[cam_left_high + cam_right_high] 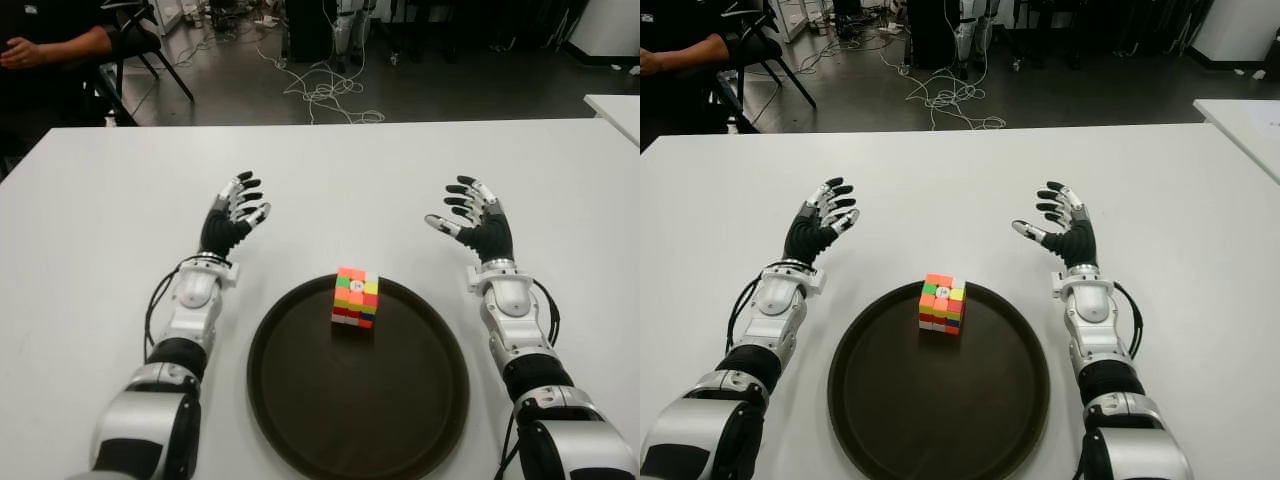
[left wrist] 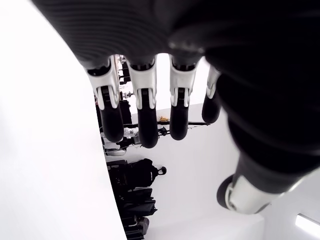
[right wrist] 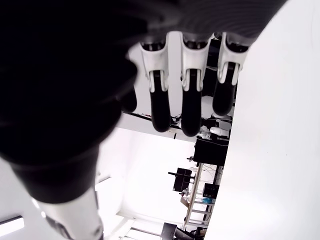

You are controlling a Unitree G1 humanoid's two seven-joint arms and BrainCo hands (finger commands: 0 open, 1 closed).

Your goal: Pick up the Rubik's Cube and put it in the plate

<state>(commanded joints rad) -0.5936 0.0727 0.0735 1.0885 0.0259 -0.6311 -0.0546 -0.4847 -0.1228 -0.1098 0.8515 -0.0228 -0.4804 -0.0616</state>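
A multicoloured Rubik's Cube (image 1: 356,297) stands inside the round dark brown plate (image 1: 300,400), close to the plate's far rim. My left hand (image 1: 238,213) is over the white table to the left of the plate, fingers spread and holding nothing. My right hand (image 1: 472,215) is to the right of the plate, also spread and holding nothing. Both wrist views show only extended fingers (image 2: 142,120) (image 3: 191,107) with nothing between them.
The white table (image 1: 330,180) stretches well beyond both hands. A second white table's corner (image 1: 615,105) shows at the far right. Past the table's far edge are a seated person (image 1: 45,45), a chair and cables on the floor.
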